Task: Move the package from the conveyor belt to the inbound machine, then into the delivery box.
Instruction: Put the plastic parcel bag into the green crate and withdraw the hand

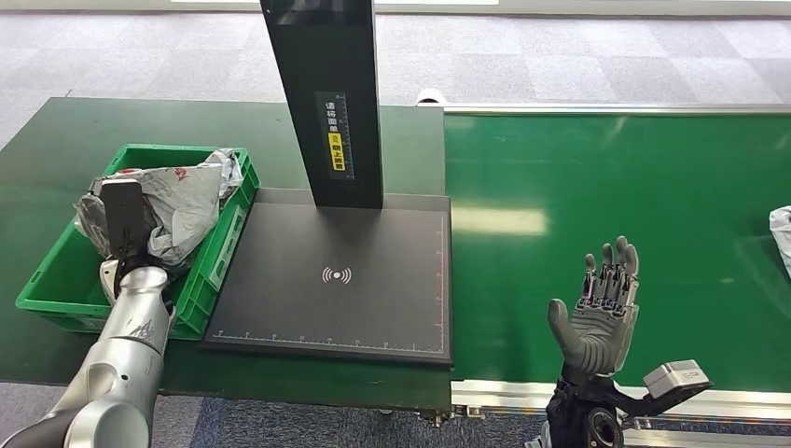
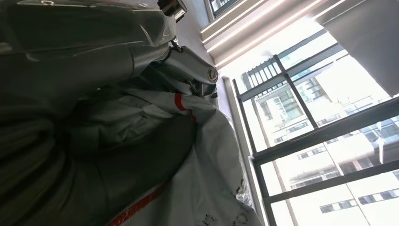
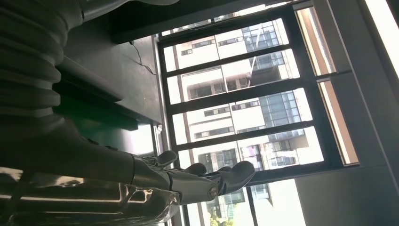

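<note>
On the green table, my left hand (image 1: 126,238), grip hidden, lowers a package (image 1: 182,201) into the delivery box (image 1: 56,280) at left, my right hand (image 1: 602,303) spread above the conveyor belt (image 1: 606,187), another package (image 1: 782,238) waiting at the right edge.

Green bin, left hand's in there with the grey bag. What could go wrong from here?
1. The grey bag is heaped above the green bin's rim; as the left hand pulls out, the bag may snag and drag out.
2. The left wrist view is smothered in plastic, so release is hard to confirm.
3. The right hand waits open over the belt, while another bag sits at the far edge, possibly beyond easy reach.
</note>
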Action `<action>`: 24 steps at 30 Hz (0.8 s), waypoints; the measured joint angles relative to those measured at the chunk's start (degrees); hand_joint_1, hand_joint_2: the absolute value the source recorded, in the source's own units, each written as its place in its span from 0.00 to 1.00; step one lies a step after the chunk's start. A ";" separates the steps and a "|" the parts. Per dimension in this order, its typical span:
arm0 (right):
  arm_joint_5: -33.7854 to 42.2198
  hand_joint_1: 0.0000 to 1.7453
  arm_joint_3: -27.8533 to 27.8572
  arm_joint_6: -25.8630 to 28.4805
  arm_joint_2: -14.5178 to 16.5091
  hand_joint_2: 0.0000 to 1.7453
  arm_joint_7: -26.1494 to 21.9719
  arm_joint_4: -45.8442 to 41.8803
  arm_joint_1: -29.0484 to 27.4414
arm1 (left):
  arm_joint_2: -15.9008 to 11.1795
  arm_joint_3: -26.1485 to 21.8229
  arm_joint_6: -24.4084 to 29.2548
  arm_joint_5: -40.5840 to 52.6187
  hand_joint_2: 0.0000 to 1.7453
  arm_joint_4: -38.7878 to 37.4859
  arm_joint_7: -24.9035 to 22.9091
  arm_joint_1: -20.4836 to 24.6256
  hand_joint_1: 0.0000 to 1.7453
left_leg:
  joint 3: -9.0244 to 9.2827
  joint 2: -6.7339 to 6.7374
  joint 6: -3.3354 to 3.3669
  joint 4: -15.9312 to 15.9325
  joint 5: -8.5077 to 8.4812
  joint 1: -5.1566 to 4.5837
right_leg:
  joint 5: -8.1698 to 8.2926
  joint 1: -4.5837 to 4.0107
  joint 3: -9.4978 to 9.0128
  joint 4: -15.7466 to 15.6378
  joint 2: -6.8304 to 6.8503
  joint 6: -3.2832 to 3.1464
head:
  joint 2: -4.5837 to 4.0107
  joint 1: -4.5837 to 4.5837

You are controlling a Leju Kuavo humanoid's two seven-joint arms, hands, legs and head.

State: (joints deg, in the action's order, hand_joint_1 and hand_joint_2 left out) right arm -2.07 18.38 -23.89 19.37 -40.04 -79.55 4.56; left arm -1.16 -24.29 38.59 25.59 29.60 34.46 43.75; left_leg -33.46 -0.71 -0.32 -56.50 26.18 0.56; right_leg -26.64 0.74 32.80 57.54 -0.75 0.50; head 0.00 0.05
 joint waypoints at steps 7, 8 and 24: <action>-0.32 0.00 0.02 0.89 -0.05 1.00 0.00 1.13 0.02 | 0.39 -3.67 -4.15 -2.88 1.00 -0.87 4.25 0.72 0.00 | 0.13 0.00 -0.02 0.00 -0.04 0.00 | 0.01 0.00 -0.12 0.00 0.00 0.00 | 0.00 -0.01; -0.37 0.00 0.02 0.97 -0.07 1.00 0.00 1.30 0.03 | 0.61 -4.18 -4.93 -3.27 1.00 -0.53 4.86 0.63 0.00 | 0.13 0.00 -0.02 0.00 -0.04 0.00 | 0.01 0.00 -0.13 0.00 0.00 0.00 | 0.00 0.00; 0.10 0.00 0.08 2.42 -0.36 1.00 0.00 2.49 -0.21 | 7.59 -0.79 -16.59 -16.62 1.00 24.47 5.69 -9.32 0.00 | -0.09 0.05 -0.02 -0.01 0.00 0.00 | 0.01 0.00 0.14 0.00 -0.04 0.01 | 0.00 0.00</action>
State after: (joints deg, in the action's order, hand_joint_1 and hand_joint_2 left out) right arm -1.97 18.46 -21.47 19.00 -40.04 -77.07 4.35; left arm 6.42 -25.08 22.00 8.97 54.06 40.15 34.44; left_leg -33.55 -0.66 -0.34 -56.51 26.18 0.56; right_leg -26.63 0.74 32.94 57.54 -0.79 0.51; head 0.00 0.05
